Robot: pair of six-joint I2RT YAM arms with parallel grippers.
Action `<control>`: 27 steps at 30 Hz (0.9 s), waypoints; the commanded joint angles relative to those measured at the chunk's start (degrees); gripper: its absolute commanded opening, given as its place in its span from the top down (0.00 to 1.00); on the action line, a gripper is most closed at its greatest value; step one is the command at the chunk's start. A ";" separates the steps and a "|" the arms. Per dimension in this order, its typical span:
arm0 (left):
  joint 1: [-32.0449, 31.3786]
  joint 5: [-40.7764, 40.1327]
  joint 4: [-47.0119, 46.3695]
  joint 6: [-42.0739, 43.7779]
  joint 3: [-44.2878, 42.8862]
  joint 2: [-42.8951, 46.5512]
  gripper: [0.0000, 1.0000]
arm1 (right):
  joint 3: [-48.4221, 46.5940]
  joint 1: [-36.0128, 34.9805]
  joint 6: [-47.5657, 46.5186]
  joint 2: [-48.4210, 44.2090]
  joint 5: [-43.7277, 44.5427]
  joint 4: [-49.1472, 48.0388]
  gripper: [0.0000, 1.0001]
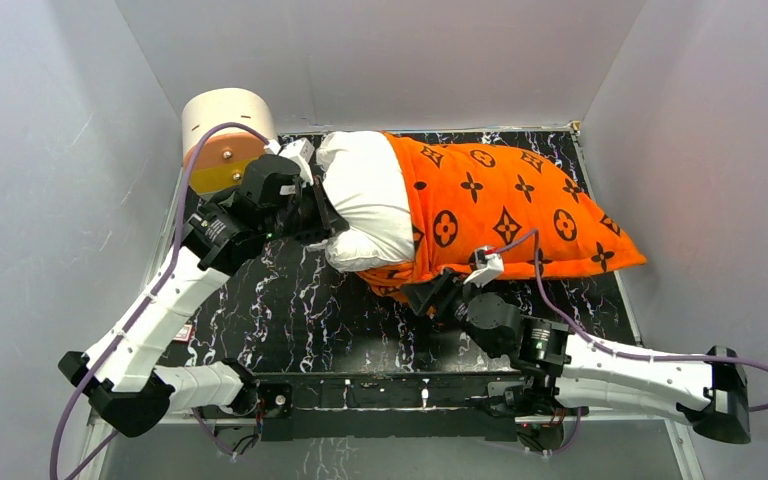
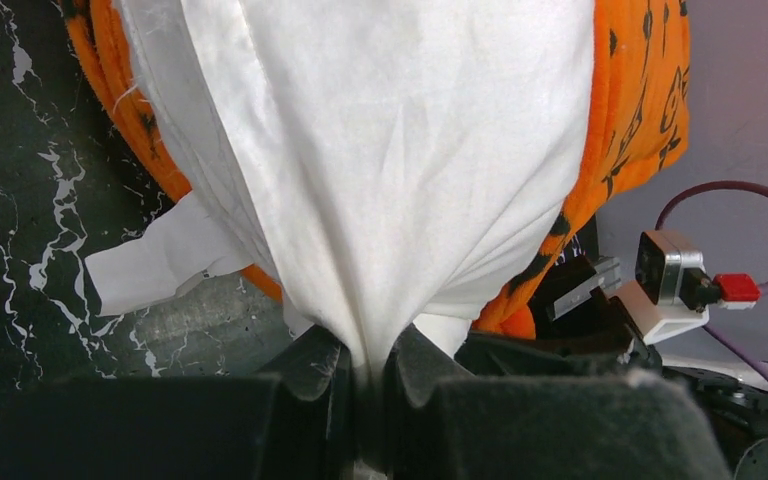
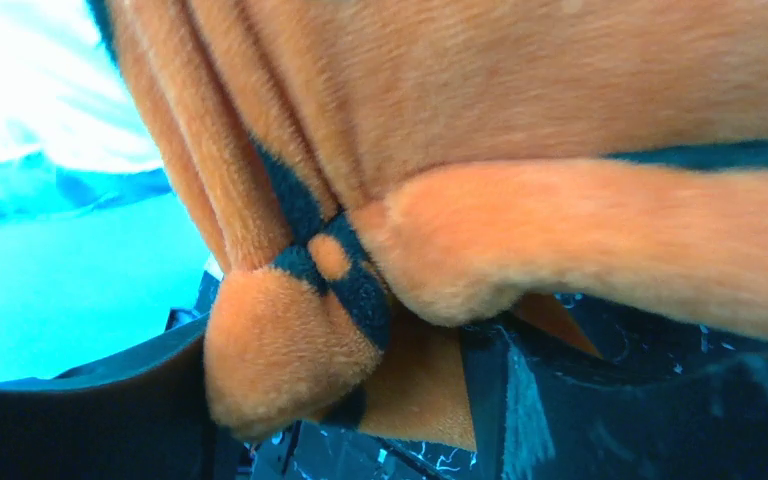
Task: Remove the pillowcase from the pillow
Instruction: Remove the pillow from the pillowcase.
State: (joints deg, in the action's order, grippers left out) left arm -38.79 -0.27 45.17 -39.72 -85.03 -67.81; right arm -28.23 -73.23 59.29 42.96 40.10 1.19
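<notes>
The white pillow (image 1: 365, 200) lies across the back of the floor, its left end bare. The orange pillowcase (image 1: 505, 205) with black motifs covers its middle and right part. My left gripper (image 1: 322, 215) is at the pillow's bare left end. In the left wrist view it (image 2: 368, 378) is shut on a pinch of the white pillow fabric (image 2: 390, 150). My right gripper (image 1: 432, 292) is at the pillowcase's near open edge. In the right wrist view it (image 3: 360, 400) is open, with a bunched fold of the orange plush (image 3: 290, 345) between its fingers.
A cream-and-orange cylinder (image 1: 222, 138) stands at the back left, just behind my left gripper. White walls enclose the black marbled floor (image 1: 300, 310) on three sides. A white fabric tag (image 2: 155, 262) hangs by the pillow's end.
</notes>
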 commanded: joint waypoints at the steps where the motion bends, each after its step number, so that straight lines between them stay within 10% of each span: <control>1: 0.95 -2.97 -11.21 -3.66 -3.01 1.36 1.00 | 0.58 0.47 -13.04 3.36 -9.05 -19.51 0.20; 6: 0.95 -3.66 -14.27 -8.70 -1.07 1.02 1.00 | -12.13 0.04 -19.54 18.46 -7.70 -23.28 0.08; 12: 0.99 -5.41 -15.21 -11.21 -1.59 1.54 1.00 | -5.10 -0.24 -29.61 31.81 8.54 -68.58 0.04; 17: 1.01 -8.27 -15.04 -11.39 0.95 4.60 1.00 | -7.16 -0.24 -39.54 38.81 11.02 -84.13 0.04; 27: 0.99 -12.78 -12.43 -8.97 0.24 5.78 1.00 | -6.37 -0.24 -10.99 29.04 23.68 -53.15 0.07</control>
State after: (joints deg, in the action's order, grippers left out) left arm -37.50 -9.56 36.34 -49.47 -82.89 -66.63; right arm -33.17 -74.17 38.22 75.72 52.16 -55.59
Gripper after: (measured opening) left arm 0.062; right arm 0.927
